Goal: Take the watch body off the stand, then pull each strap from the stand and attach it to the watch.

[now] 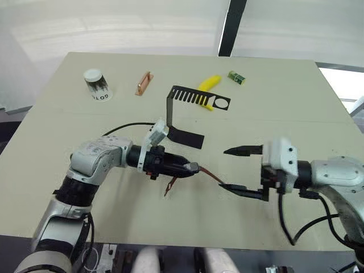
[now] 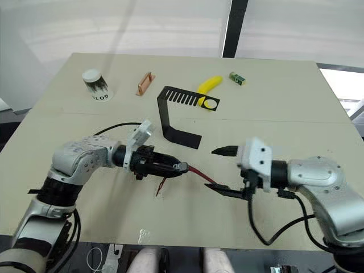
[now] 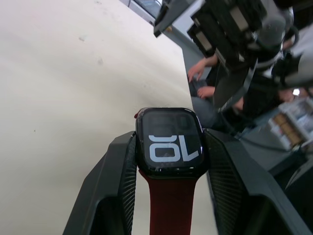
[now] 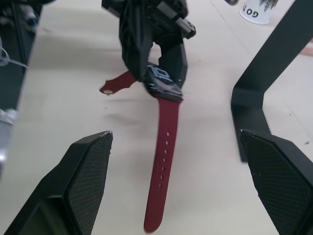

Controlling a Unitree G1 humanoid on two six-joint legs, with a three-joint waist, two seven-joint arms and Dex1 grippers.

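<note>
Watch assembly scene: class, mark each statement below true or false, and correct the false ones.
1. The left end effector is shut on the watch body. True.
2. Both straps still hang on the stand. False: both maroon straps are joined to the watch; the long strap with holes trails towards the right end effector, the short strap sticks out the other side.
3. The right end effector is open. True.
4. The right end effector grips the long strap. False: in the right wrist view the strap lies between its spread fingers, untouched.
5. A yellow banana lies behind the stand. True.
</note>
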